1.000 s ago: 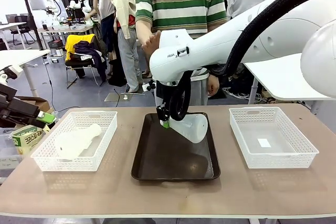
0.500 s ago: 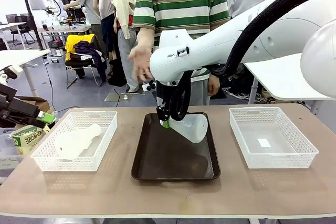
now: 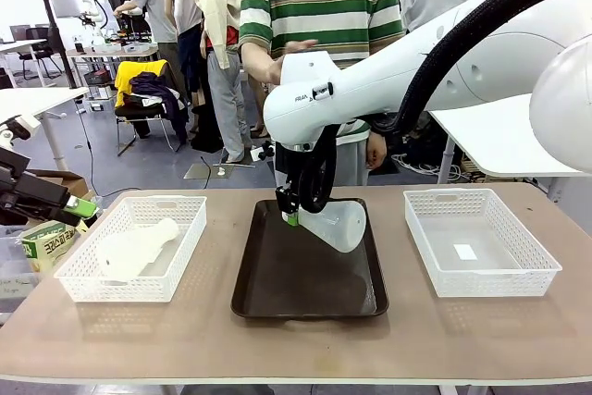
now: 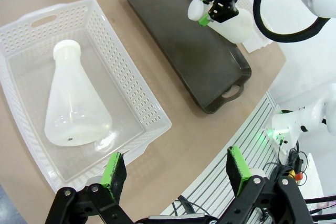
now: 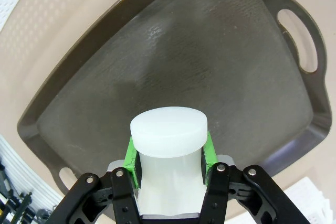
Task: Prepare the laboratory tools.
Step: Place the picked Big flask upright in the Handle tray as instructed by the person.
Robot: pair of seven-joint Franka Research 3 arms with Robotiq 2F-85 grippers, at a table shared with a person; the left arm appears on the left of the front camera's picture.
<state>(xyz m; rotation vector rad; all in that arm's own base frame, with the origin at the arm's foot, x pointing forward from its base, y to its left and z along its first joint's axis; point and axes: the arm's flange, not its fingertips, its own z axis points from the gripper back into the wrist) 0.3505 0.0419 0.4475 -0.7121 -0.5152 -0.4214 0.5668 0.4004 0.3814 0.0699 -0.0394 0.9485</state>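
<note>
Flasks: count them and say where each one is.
2. One flask lies on its side in the left basket; the second flask is tilted over the tray, its neck clamped in the right gripper.

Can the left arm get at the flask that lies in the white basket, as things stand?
Probably yes. The left gripper is open near the basket, whose top is open, nothing covers the flask, and the right gripper holds the other flask over the tray.

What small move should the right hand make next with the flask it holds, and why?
Probably tip the flask upright and lower its base onto the tray: the right hand grips its neck, and it is tilted over the tray.
</note>
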